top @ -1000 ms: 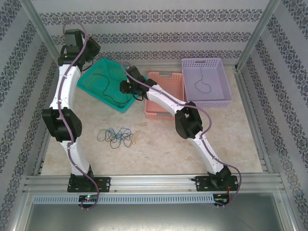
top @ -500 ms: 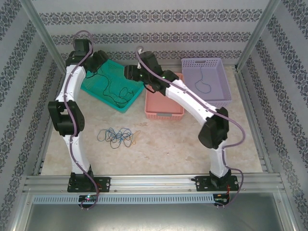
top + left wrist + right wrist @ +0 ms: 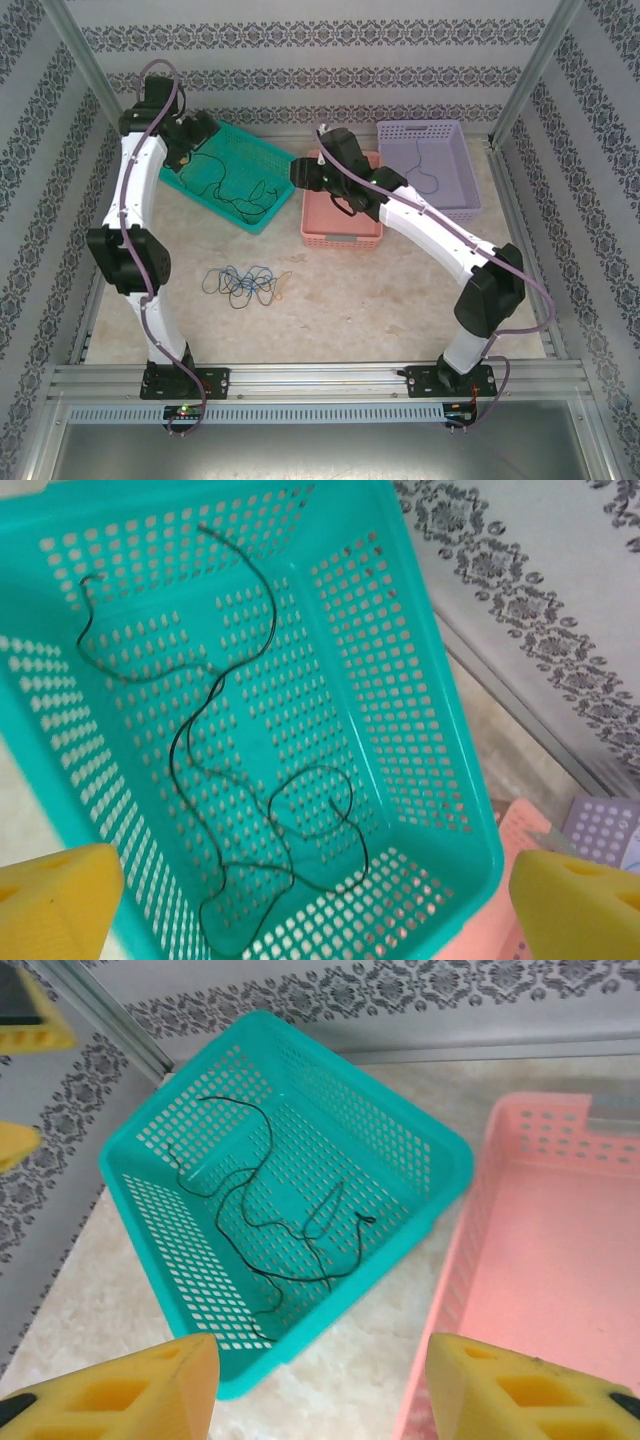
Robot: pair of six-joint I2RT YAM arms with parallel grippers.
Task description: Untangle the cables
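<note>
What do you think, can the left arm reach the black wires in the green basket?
Probably yes. The left gripper hangs open above the green basket, and the black wires lie loose on its floor with nothing covering them.

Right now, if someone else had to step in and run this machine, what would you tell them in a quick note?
Left gripper: open, empty, above the teal basket.
Right gripper: open, empty, up by the gap between the teal basket and the pink basket.
Done: two black cables lie loose in the teal basket; one blue cable lies in the purple basket.
Left: the tangle of cables on the table, untouched. The pink basket looks empty where the arm does not hide it.
</note>
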